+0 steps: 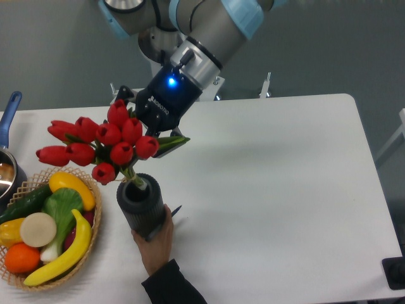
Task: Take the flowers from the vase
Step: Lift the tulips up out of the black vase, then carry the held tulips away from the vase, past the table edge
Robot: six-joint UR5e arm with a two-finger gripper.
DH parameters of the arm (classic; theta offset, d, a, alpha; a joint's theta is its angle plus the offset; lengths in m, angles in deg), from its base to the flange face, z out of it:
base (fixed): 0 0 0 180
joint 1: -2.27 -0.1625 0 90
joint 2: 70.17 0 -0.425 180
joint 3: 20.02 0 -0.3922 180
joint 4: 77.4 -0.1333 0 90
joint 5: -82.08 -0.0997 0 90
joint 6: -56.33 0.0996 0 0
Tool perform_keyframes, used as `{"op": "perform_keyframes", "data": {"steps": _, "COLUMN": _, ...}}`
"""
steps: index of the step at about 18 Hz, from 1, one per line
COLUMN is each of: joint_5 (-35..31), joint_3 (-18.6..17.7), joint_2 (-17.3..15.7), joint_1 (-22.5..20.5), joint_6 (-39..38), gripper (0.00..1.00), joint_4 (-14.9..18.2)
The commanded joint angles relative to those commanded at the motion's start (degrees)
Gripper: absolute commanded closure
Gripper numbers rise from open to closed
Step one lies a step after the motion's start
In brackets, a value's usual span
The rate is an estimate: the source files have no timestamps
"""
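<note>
The flowers [101, 142], a bunch of red tulip buds with green stems and leaves, are at my gripper with their stem ends at the vase's mouth. The vase is a dark grey ribbed cylinder at the table's front left. A person's hand [157, 237] holds it from below. My gripper [140, 123] reaches down from the upper middle into the right side of the bunch, just above the vase's mouth. One dark finger [123, 94] shows behind the top buds. The buds and leaves hide the fingertips, so I cannot tell whether the jaws are closed on the stems.
A woven basket [95, 237] with bananas, an orange, a cucumber and other produce sits at the front left, right beside the vase. A pot with a blue handle [9, 114] is at the left edge. The person's dark sleeve [171, 285] comes in from the front edge.
</note>
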Motion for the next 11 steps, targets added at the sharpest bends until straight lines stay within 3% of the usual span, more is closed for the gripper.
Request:
{"op": "perform_keyframes", "data": {"steps": 2, "joint_5": -0.26, "joint_3": 1.41, "joint_2": -0.35, "joint_1": -1.14, "joint_6": -0.27, "gripper": 0.5, "joint_4": 0.09}}
{"op": "perform_keyframes", "data": {"steps": 11, "joint_5": -0.62, "joint_3": 2.38, "joint_2": -2.02, "joint_1": -16.69, "joint_6": 2.88, "gripper": 0.5, "joint_4": 0.18}}
